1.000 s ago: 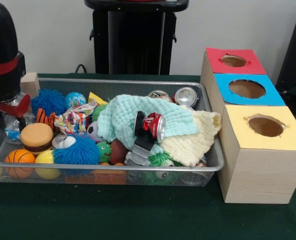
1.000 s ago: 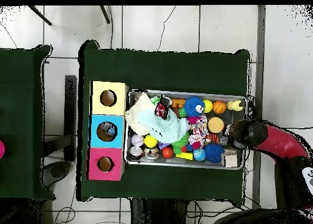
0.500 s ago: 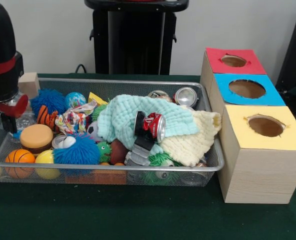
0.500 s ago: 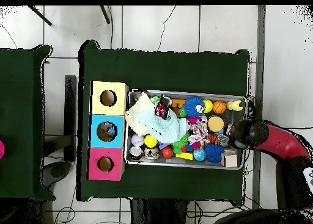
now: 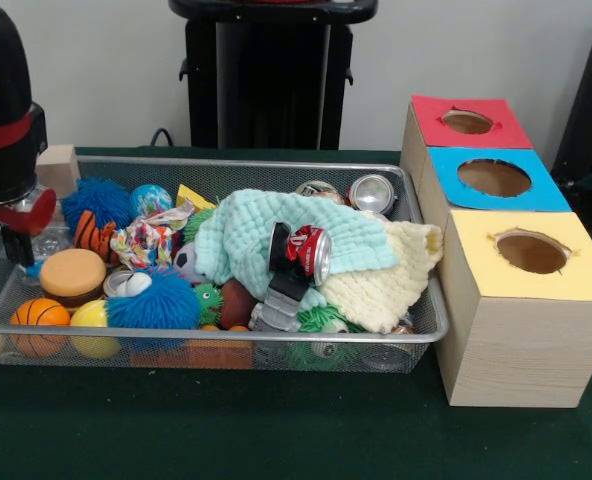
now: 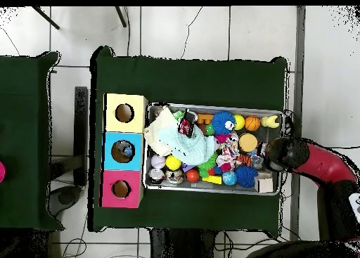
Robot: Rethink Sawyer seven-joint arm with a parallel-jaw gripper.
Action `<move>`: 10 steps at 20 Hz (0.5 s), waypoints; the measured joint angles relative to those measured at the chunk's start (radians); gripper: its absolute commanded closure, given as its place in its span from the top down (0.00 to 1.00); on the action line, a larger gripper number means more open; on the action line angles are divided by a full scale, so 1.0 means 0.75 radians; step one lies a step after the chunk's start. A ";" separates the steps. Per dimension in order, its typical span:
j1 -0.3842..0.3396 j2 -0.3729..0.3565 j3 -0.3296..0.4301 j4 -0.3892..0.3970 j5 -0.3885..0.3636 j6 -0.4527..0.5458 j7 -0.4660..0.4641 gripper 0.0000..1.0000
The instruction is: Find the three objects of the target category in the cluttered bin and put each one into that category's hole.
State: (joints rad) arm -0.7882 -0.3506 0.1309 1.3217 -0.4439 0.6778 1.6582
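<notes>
The wire mesh bin [image 5: 276, 339] is full of toys, cloths and cans; it also shows in the overhead view [image 6: 211, 190]. The blue-topped box's hole [image 5: 494, 178] lies between the red and yellow boxes to the bin's right, and shows in the overhead view [image 6: 123, 151] too. A red can [image 5: 311, 251] lies on a mint cloth [image 5: 246, 235]. Two silver cans [image 5: 373, 193] lie at the bin's back right. My gripper [image 5: 18, 243] hangs at the bin's left end, over a clear plastic thing [image 5: 48, 238]. From above the gripper [image 6: 271, 155] is at the bin's right end.
Blue fuzzy balls [image 5: 154, 303], a basketball [image 5: 40, 325], a toy burger [image 5: 73, 273], a yellow cloth [image 5: 386, 285] and a wooden block [image 5: 60, 167] crowd the bin. The red-topped hole [image 5: 467, 122] and the yellow-topped hole [image 5: 531, 252] flank the blue one. The robot's pedestal [image 5: 271, 70] stands behind.
My arm has shifted slightly left at the bin's left end in the front view. In the last half second nothing visibly moved.
</notes>
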 measured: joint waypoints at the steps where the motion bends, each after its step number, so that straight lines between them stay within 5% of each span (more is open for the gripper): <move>1: -0.001 0.000 0.000 0.000 0.001 0.000 0.000 0.00; 4: -0.005 0.000 0.002 0.000 0.002 0.000 0.000 0.00; 5: -0.009 0.000 0.002 0.000 0.002 0.000 0.000 1.00; 10: -0.012 0.000 0.022 0.010 0.020 0.000 0.000 1.00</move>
State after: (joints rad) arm -0.7976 -0.3504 0.1477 1.3292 -0.4289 0.6778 1.6582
